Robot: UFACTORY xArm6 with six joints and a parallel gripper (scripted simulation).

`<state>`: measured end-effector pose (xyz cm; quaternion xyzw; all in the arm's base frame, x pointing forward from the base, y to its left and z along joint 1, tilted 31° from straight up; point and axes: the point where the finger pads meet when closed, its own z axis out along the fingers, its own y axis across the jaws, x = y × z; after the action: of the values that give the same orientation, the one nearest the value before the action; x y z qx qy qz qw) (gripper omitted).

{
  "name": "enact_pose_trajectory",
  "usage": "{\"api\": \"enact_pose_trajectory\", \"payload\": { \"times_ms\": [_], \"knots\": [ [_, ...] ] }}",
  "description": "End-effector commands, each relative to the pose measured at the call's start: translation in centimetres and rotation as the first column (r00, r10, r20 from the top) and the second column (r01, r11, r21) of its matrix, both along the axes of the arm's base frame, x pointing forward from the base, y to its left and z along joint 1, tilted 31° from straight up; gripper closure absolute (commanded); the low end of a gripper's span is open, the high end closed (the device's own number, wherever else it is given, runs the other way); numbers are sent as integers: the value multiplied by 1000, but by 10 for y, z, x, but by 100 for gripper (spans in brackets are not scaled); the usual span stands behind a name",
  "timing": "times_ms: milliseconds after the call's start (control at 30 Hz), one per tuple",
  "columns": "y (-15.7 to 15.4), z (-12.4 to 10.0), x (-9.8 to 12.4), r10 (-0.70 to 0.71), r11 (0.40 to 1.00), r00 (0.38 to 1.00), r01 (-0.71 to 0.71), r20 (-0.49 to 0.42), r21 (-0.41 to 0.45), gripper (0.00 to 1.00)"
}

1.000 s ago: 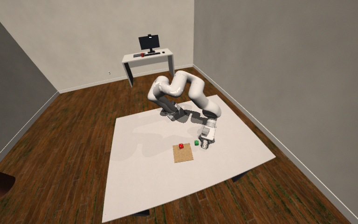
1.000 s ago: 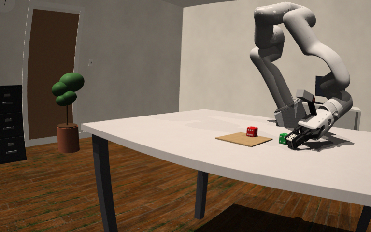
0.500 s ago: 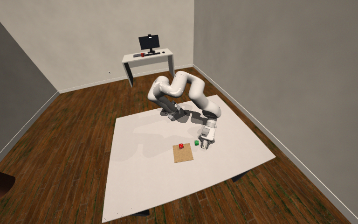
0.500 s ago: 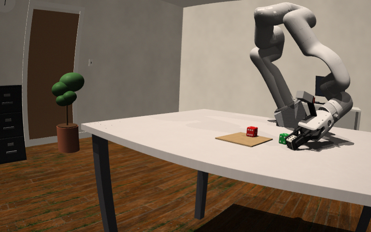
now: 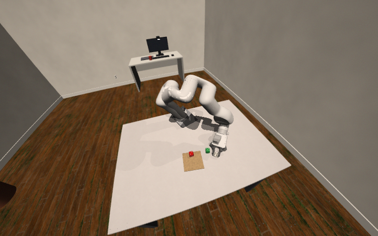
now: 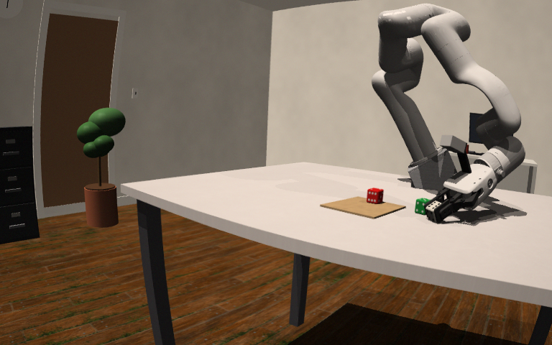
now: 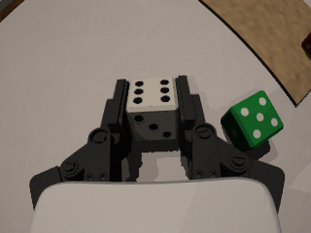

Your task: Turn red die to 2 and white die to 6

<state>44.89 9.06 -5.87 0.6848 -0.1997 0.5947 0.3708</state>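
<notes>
My gripper is shut on the white die, low over the table to the right of the mat; it also shows in the top view and the exterior view. In the wrist view the die's six-pip face points away from the wrist and a three-pip face faces the camera. The green die lies on the table just beside my right finger, off the mat, five pips showing; it also shows in the top view and the exterior view. The red die sits on the tan mat near its far edge.
The arm's base stands at the table's far side. The table's right edge lies beyond the gripper. A desk with a monitor stands against the back wall, and a potted plant stands by the door.
</notes>
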Motion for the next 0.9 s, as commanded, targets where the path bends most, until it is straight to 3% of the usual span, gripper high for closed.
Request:
{"api": "enact_pose_trajectory", "payload": {
  "times_ms": [0,400,533,667,867],
  "knots": [
    [1,1,1,1,1000,1000,-1,3,2,73],
    [1,1,1,1,1000,1000,-1,3,2,73],
    [1,1,1,1,1000,1000,-1,3,2,65],
    [1,1,1,1,1000,1000,-1,3,2,65],
    [1,1,1,1,1000,1000,-1,3,2,57]
  ]
}}
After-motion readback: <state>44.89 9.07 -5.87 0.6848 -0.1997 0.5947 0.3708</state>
